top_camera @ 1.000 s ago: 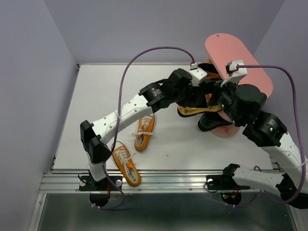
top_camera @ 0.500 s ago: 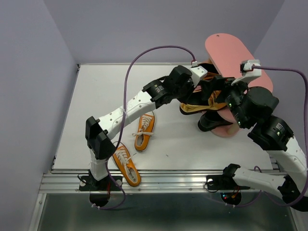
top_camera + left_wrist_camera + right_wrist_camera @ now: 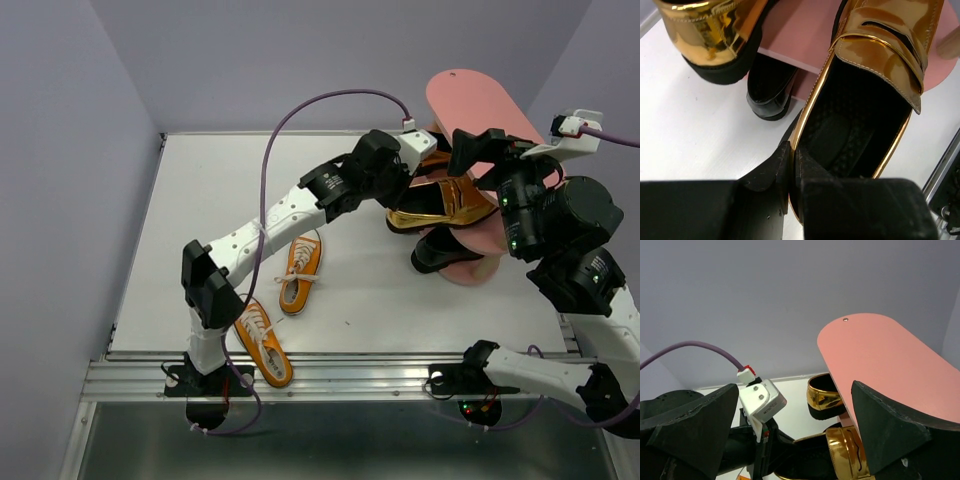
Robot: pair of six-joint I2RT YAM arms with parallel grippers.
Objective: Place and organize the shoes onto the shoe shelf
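Note:
My left gripper [image 3: 398,205] [image 3: 792,150] is shut on the heel-side rim of a shiny gold loafer [image 3: 445,205] [image 3: 865,100], which hangs with its toe over the pink shoe shelf [image 3: 480,105] [image 3: 795,35]. The other gold loafer [image 3: 710,30] [image 3: 827,395] sits on a middle board under the top one. A glossy black shoe [image 3: 440,255] [image 3: 767,92] lies on the lowest board. Two orange sneakers [image 3: 300,272] [image 3: 263,342] lie on the table near my left arm. My right gripper [image 3: 492,155] [image 3: 795,390] hovers wide open above the held loafer, holding nothing.
The shelf's top board [image 3: 890,360] stands at the back right, close to the right wall. My two wrists are apart, the left one at the shelf's left end, the right one over its front right side. The left arm's purple cable [image 3: 300,115] arcs above the table.
My left gripper has carried the gold loafer to the right, its toe now over the shelf boards. The right arm has lifted and pulled back to the right, still open.

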